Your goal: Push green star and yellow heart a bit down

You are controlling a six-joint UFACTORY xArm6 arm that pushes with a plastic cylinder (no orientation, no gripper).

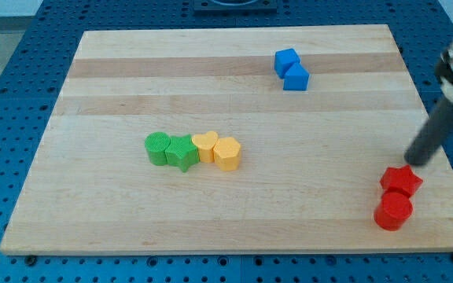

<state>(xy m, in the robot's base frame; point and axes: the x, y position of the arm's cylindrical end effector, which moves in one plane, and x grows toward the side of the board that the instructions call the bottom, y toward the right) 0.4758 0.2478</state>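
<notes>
Camera view: green star touching yellow heart, row left-right; right jaws visible.

green blocks: 2 | yellow blocks: 2 | blue blocks: 2 | red blocks: 2

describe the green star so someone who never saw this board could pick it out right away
On the wooden board, left of centre, four blocks sit packed in a row: two green, then two yellow. The green star is second from the view's left, between the green round block and the yellow heart. Its pointed outline sets it apart from the other green block.
</notes>
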